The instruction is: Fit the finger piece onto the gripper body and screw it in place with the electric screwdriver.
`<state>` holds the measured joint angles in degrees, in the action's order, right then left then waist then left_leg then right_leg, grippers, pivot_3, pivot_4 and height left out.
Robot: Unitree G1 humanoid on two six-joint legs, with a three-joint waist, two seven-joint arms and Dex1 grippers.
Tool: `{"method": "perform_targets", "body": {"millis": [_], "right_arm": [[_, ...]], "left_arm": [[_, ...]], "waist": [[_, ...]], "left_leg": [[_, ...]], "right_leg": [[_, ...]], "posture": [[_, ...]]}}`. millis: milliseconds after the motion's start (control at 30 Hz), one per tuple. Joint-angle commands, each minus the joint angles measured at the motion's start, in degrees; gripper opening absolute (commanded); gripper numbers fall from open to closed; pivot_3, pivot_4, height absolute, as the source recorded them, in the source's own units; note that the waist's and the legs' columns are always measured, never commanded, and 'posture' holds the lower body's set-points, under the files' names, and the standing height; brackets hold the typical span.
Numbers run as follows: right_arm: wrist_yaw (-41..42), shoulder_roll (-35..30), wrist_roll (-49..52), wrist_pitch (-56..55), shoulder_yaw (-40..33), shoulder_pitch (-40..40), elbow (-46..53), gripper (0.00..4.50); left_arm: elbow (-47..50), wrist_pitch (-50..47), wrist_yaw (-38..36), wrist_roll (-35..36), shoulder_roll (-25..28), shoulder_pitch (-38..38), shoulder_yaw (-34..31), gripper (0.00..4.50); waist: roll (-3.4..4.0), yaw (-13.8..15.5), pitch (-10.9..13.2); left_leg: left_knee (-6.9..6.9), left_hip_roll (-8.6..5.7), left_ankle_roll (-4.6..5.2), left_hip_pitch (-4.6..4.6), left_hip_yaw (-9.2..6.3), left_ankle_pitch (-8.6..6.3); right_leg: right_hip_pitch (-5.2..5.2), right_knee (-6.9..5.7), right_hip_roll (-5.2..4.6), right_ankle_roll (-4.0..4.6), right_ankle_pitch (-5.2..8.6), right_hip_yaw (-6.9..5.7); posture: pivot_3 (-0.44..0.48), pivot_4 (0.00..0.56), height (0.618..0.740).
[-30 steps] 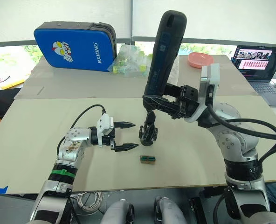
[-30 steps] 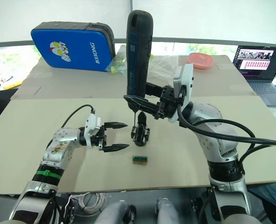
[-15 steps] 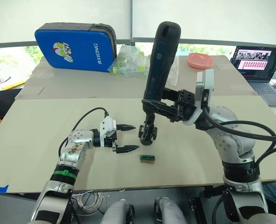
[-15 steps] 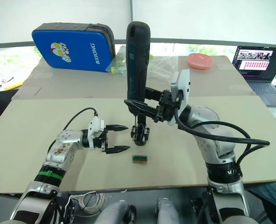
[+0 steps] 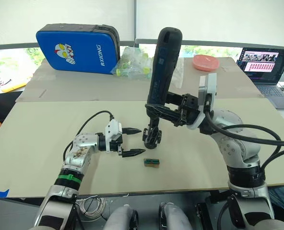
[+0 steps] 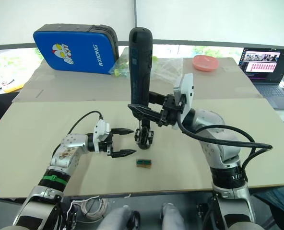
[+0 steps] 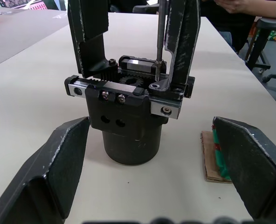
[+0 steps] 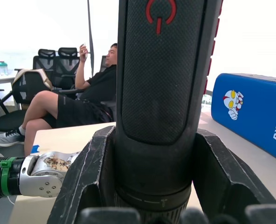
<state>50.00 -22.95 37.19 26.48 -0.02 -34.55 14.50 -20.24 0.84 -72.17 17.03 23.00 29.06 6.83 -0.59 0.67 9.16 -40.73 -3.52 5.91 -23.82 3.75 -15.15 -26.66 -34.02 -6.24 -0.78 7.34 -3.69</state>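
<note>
— Where the pale beige tabletop (image 5: 46,143) ran back toward the bright windows, what lay on it?

— Carried a blue zippered case with a cartoon figure (image 5: 77,48) at the far left, a clear bag of yellow-green bits (image 5: 132,62) beside it, a flat pink dish (image 5: 206,62) farther right. Held an open laptop (image 5: 267,64) at the far right edge. Showed, from the right wrist, a seated person (image 8: 82,102) among black office chairs.

— And the left gripper (image 5: 131,141)?

— Hung just above the tabletop with both black fingers spread wide, clasping nothing. Pointed at the small chunky black gripper body (image 7: 128,116), which stood upright on the table between the fingertips' line and apart from them, its toothed rack and silver screws facing up. Had a small green-and-brown rectangular block (image 5: 152,163) lying just beside it, nearer the robot.

— The finger piece?

— Stood as a black tapering plastic wedge (image 7: 184,42) on top of the body, next to a second like it.

— And the right gripper (image 6: 139,111)?

— Clenched around the thick black cylindrical electric screwdriver (image 5: 162,64), held nearly upright and leaning slightly. Reached its thin metal bit (image 7: 159,32) down onto the top of the body, at the rack beside the wedge.
</note>
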Motion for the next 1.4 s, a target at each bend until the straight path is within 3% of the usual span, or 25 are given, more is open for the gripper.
{"method": "perform_targets", "body": {"millis": [33,1400], "right_arm": [[0.42,0.29,0.65,-2.00,-1.10,-0.64,1.57,1.88],[1.17,0.82,-1.16,-3.09,0.00,0.65,2.05,1.88]], "left_arm": [[0.91,-0.11,0.29,0.13,-0.13,0.77,-0.14,4.50],[1.02,0.37,1.93,-1.04,-0.88,-0.19,1.01,4.50]], "waist": [[0.00,0.00,0.00],[0.00,-0.01,0.00]], "left_leg": [[0.00,0.00,0.00,0.00,0.00,0.00],[0.00,0.00,-0.04,0.00,0.00,-0.04]], "right_leg": [[0.00,0.00,0.00,0.00,0.00,0.00],[0.01,0.00,-0.02,0.00,0.00,0.00]], "posture": [[0.000,0.150,0.740],[0.000,0.150,0.740]]}}
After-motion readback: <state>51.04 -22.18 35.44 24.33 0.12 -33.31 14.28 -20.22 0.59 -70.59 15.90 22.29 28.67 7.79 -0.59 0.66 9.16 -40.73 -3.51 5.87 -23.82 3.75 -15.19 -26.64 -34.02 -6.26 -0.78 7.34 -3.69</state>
